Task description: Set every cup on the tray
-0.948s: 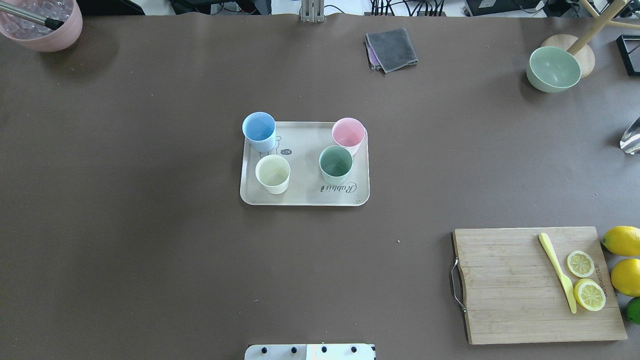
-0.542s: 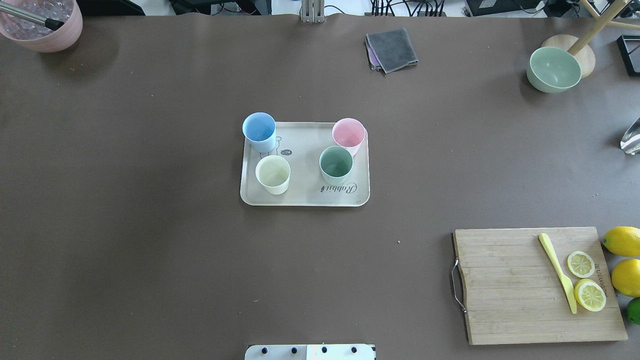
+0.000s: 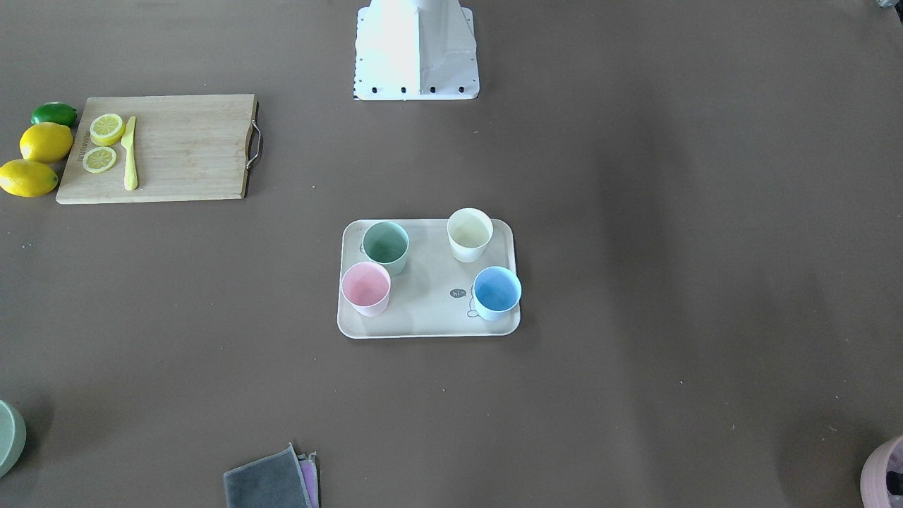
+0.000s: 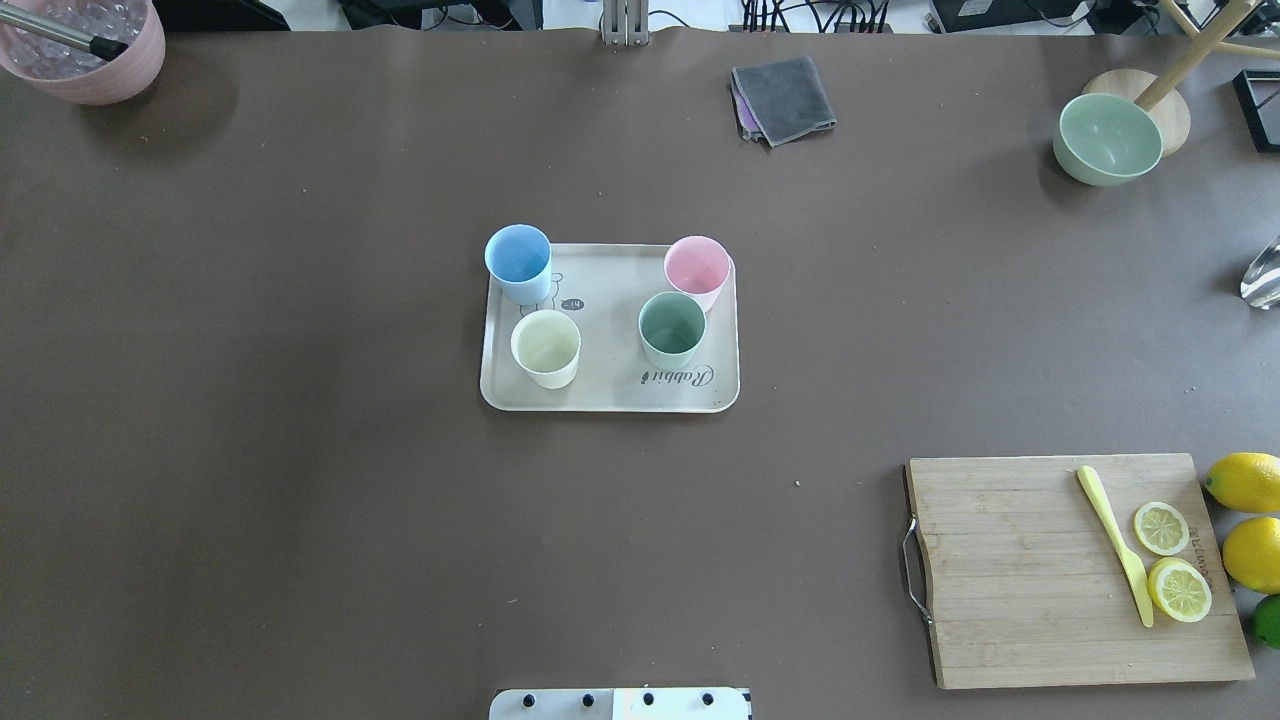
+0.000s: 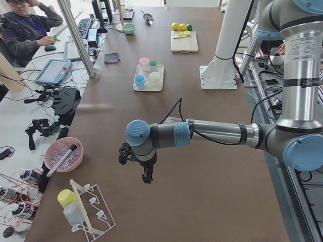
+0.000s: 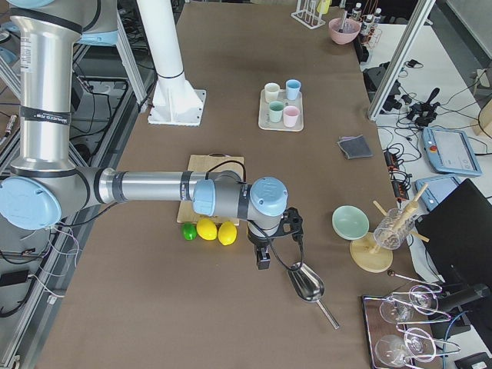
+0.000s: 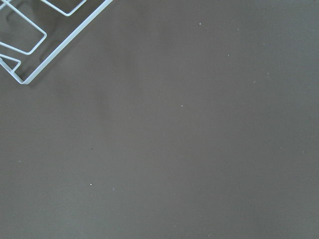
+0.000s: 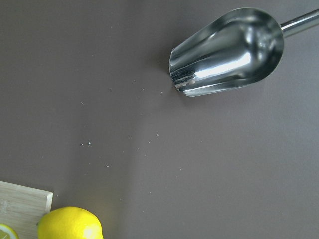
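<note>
Nothing on the table (image 4: 300,450) has moved in the last second. The blue cup (image 4: 517,255) stands at the far left corner of the tray (image 4: 610,398). The cream cup (image 4: 545,343) is just in front of it. The green cup (image 4: 672,325) is toward the right, with the pink cup (image 4: 697,267) right behind it. All four sit on the tray, so the job looks done.

The left gripper (image 5: 146,174) hangs over bare table far from the tray, near a white wire rack (image 5: 93,212). The right gripper (image 6: 264,257) hangs at the other end, near the lemons (image 6: 217,231) and a shiny scoop (image 6: 306,283). No cup is in either one. Whether their jaws are apart or closed cannot be told from these side views.
</note>
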Action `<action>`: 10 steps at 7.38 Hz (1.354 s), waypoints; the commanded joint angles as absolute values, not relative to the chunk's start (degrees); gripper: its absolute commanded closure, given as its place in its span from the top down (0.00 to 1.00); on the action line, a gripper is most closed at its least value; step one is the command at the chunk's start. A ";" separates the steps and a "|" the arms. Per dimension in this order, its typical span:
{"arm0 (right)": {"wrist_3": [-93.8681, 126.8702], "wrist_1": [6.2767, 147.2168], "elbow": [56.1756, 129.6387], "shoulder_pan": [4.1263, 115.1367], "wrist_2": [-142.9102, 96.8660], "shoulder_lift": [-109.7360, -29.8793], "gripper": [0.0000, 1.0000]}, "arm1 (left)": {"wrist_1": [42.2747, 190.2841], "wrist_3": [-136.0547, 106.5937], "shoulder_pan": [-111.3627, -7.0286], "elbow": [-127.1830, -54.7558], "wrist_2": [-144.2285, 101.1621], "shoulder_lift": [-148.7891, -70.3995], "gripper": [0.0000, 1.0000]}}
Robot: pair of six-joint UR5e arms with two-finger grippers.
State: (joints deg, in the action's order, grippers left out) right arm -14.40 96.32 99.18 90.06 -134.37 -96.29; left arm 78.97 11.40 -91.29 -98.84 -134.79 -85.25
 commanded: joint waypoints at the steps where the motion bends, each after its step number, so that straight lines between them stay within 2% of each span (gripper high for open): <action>1: -13.80 96.76 99.14 88.16 -132.46 -95.54 1.00 | 80.07 11.51 -91.49 -102.29 -134.48 -84.29 0.98; 10: -13.80 96.86 99.05 86.75 -132.19 -93.25 1.00 | 80.24 11.78 -91.41 -102.75 -134.30 -84.72 0.98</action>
